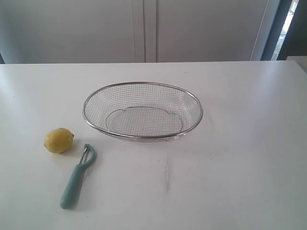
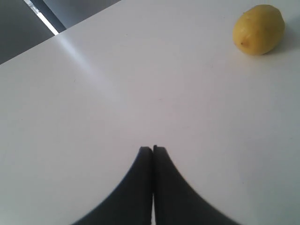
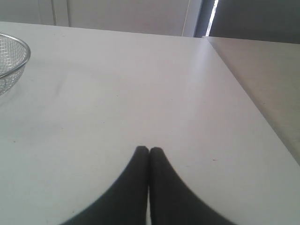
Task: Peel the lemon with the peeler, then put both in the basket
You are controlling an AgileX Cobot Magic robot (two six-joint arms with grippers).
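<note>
Lemon (image 1: 59,140) lay just beside the peeler (image 1: 78,176), near the basket (image 1: 143,137) — left gripper (image 2: 153,150) and right gripper (image 3: 149,150) had fingers pressed together, holding nothing; opening wide first, then descending centred, seemed wisest

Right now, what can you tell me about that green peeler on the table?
The peeler is slim, with a pale teal-green handle that looks plastic and a curved Y-shaped head holding a metal blade. It lies flat on the white table, handle nearer the camera, head pointing away toward the basket and leaning a little right. The lemon sits just left of its head, close but apart. Only the table touches it.
</note>
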